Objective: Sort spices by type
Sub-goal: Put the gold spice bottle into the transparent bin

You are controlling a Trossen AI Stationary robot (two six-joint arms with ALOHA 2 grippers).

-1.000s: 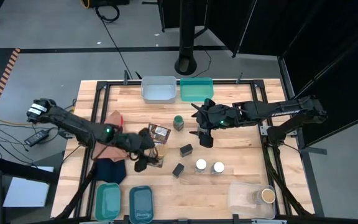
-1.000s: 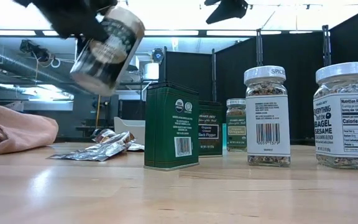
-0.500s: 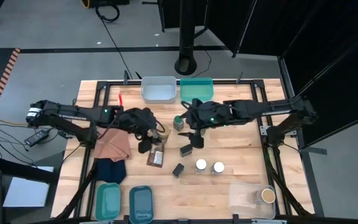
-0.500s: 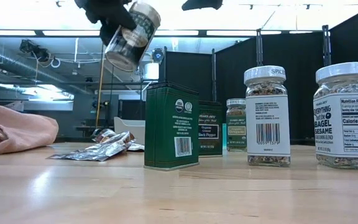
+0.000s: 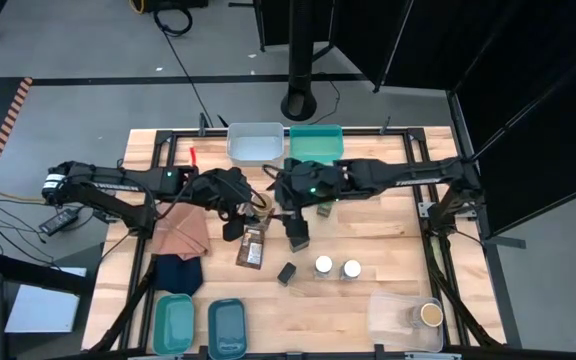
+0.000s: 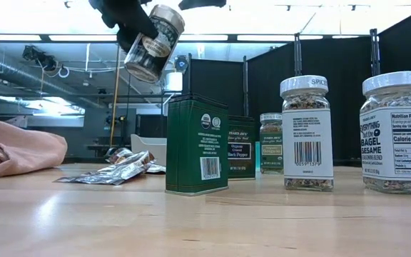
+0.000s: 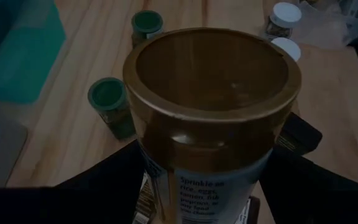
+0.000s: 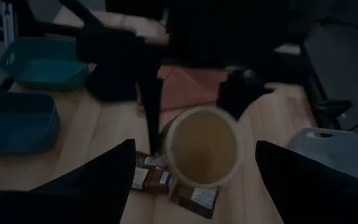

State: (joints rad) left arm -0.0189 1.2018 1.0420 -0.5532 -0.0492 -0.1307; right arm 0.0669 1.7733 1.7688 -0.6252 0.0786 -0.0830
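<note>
While the left tool grips the tan-topped round clear jar aloft and tilted above the wooden surface, the right tool, spread wide and empty, hovers just beside it. Advice: level jar, lower beside like jars.

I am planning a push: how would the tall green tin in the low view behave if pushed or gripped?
The tin stands upright on a narrow base, so a push near its top would probably tip it; a low push should slide it. Its flat, glossy sides look rigid but perhaps slippery for a pincer.
</note>
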